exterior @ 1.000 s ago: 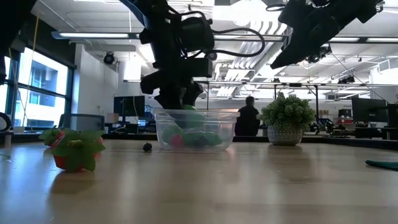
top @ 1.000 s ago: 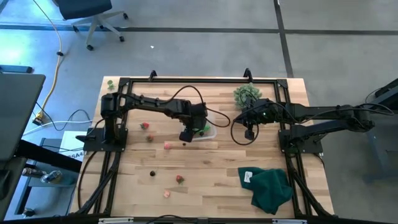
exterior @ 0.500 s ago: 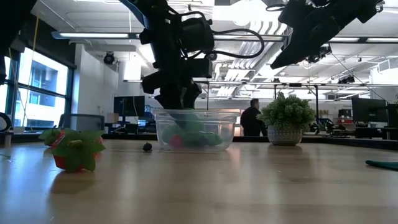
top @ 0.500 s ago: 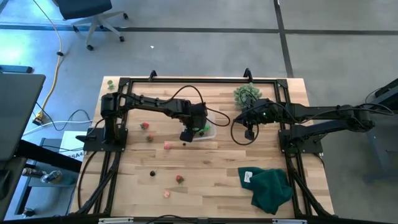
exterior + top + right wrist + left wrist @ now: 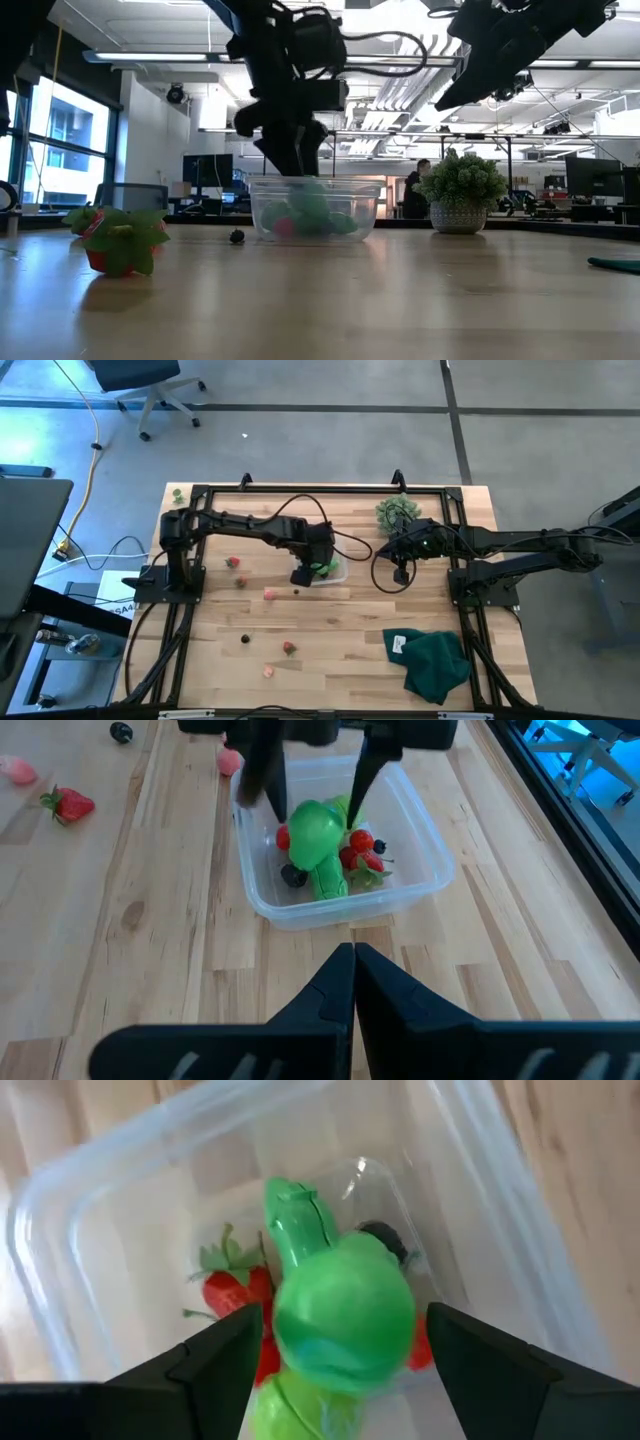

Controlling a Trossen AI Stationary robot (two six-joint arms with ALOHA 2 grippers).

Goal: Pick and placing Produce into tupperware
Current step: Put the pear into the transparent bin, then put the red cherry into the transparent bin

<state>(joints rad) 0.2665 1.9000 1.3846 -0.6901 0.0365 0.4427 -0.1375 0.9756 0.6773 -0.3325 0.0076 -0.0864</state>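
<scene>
The clear tupperware (image 5: 330, 570) stands mid-table, shown also in the low view (image 5: 315, 208). It holds a big green ball (image 5: 315, 830) lying on a green long piece, strawberries (image 5: 235, 1295) and dark berries. My left gripper (image 5: 345, 1370) hangs open just over it, pointing steeply down, with a finger on either side of the ball (image 5: 345, 1315) and a gap to each. My right gripper (image 5: 352, 960) is shut and hovers right of the tupperware. More produce lies loose on the wood left of and in front of the tupperware, among it a strawberry (image 5: 232, 561) and a pink bit (image 5: 268, 594).
A spiky bushy ball (image 5: 397, 512) sits at the far edge behind my right arm. A dark green cloth (image 5: 435, 660) lies at the near right. In the low view a strawberry (image 5: 118, 240) lies near the camera on the left. Bare wood spans the near middle.
My left gripper has let go of the green ball. The ball stood at rim height between the fingers and now lies lower inside the tupperware, on the other pieces. The gripper has stayed over the tupperware.
</scene>
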